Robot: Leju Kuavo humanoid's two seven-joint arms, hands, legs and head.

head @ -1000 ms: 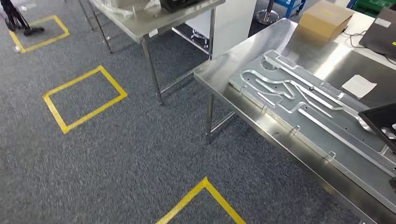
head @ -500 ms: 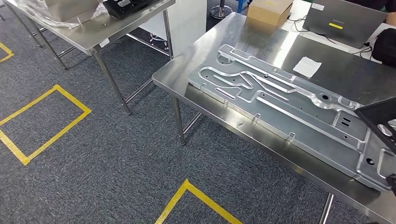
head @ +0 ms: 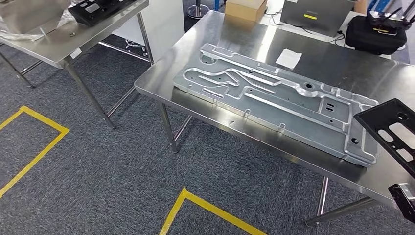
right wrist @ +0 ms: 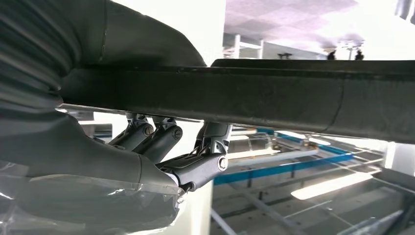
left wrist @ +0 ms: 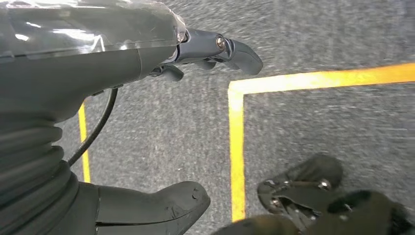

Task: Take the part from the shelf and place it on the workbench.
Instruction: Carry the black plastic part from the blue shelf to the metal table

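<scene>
– Since a moment ago my whole view has swung round, because I turned. Now the workbench (head: 342, 68) sits right in front of me.

– Where is the part?

– My right hand (right wrist: 161, 156) holds the black part (head: 389, 132) from below, out over the bench's near right end. My left hand (left wrist: 73, 83) hangs loose above the floor, holding nothing.

– How do you put it down well?

– I think I should keep it flat, aim for bare steel beside the big metal plate (head: 274, 103), go down slowly, and let go only once it rests.
</scene>
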